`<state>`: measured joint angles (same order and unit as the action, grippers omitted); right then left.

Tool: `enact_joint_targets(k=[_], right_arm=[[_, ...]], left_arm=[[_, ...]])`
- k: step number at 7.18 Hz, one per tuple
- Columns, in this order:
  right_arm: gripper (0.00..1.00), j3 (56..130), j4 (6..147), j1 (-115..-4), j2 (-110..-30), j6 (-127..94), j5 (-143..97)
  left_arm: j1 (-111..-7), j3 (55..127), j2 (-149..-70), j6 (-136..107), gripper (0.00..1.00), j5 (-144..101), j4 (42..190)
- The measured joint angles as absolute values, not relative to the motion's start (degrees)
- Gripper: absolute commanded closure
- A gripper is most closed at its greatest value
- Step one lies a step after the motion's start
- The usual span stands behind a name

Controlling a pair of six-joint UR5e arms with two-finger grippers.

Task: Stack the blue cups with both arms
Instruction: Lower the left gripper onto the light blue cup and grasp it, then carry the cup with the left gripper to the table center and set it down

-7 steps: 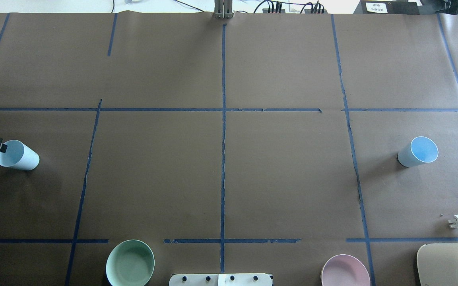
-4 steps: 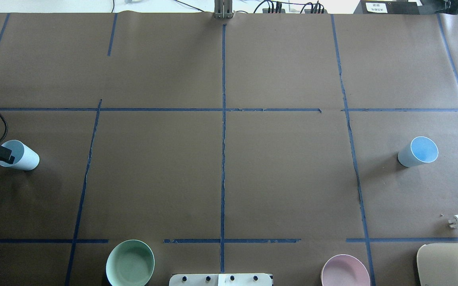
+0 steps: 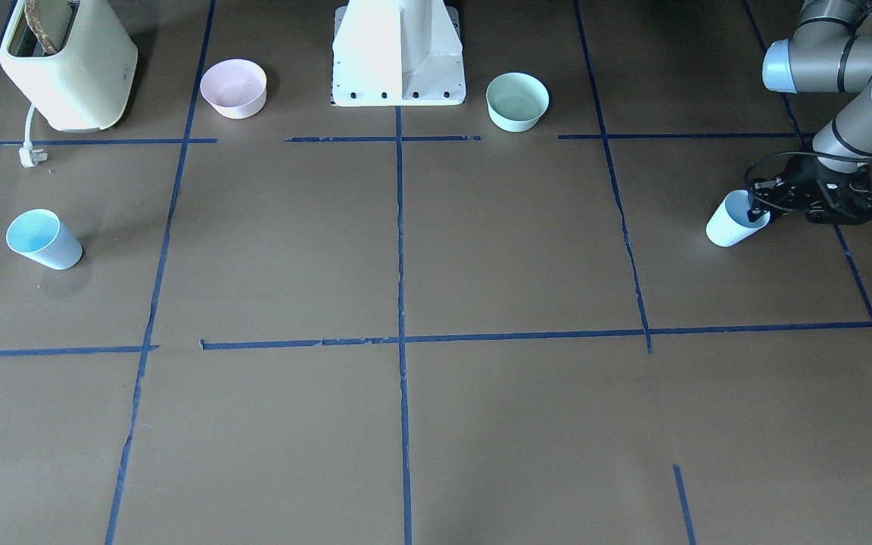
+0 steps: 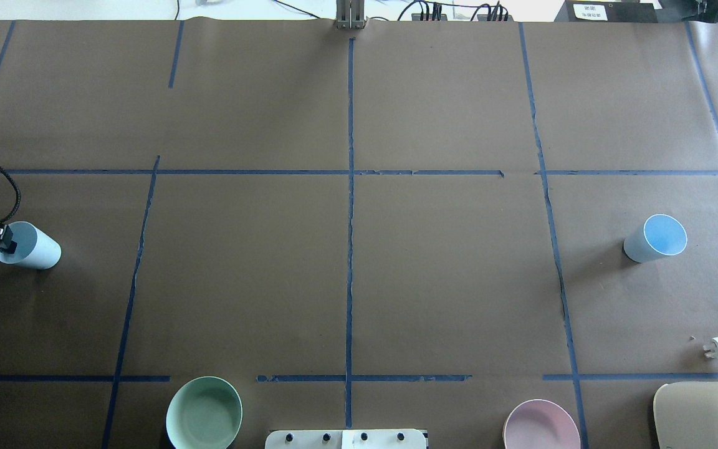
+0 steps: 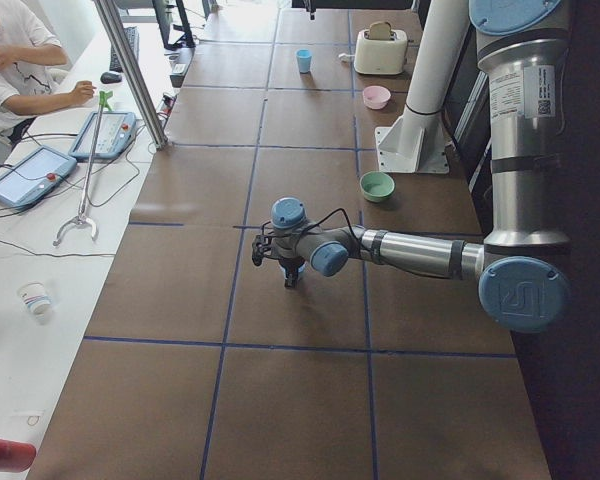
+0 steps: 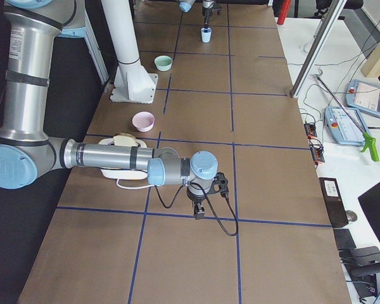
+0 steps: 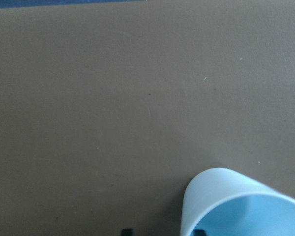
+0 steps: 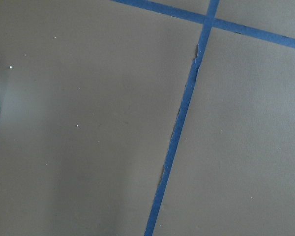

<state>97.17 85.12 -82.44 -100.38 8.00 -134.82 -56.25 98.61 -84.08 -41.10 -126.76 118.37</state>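
Observation:
One pale-blue cup (image 4: 35,249) stands at the table's far left, also in the front view (image 3: 727,225) and the left wrist view (image 7: 236,196). My left gripper (image 4: 5,240) (image 3: 760,212) is at its rim and closing. In the wrist view one fingertip (image 7: 128,231) is outside the wall and the other is inside. The second blue cup (image 4: 658,240) (image 3: 42,238) stands alone at the right. My right gripper (image 6: 198,212) shows only in the right side view, low over the table, and it is open.
A mint-green bowl (image 4: 204,413) and a pink bowl (image 4: 541,427) flank the white pedestal (image 3: 398,53) near the robot's base. A cream toaster (image 4: 705,415) with a loose plug (image 4: 717,349) sits at the near right. An operator (image 5: 20,60) sits beside the table.
My left gripper has shifted a little along the left cup's rim and settled over its wall. The cup has barely moved. The right cup has not moved.

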Motion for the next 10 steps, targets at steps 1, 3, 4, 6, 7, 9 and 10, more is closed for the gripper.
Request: enact_joint_targets(k=[1,3,4,6,7,9,10], right_arm=[[0.0,97.15,85.1,-82.44,-100.37,8.0,-134.82],[0.0,97.17,85.08,-82.44,-100.37,8.0,-134.82],[0.0,97.2,85.08,-82.44,-100.37,8.0,-134.83],[0.0,97.2,85.08,-82.44,-100.37,7.98,-134.82],[0.0,97.21,85.08,-82.44,-100.37,7.94,-134.82],[0.0,97.23,85.08,-82.44,-100.37,7.92,-134.82],[0.0,97.26,85.08,-82.44,-100.37,7.91,-134.82]], left_arm=[[-56.25,99.48,-84.87,-41.95,1.0,-127.45,118.22],[-56.25,102.62,-88.03,-45.54,1.0,-130.59,117.61],[-56.02,103.46,-91.88,-47.91,1.0,-131.27,116.36],[-52.36,103.51,-104.85,-50.26,1.0,-130.64,106.36],[-47.94,102.63,-112.59,-51.07,1.0,-127.55,99.52],[-40.82,95.91,-126.39,-57.94,1.0,-120.86,93.65],[-38.74,90.53,-132.88,-61.38,0.99,-118.87,93.09]])
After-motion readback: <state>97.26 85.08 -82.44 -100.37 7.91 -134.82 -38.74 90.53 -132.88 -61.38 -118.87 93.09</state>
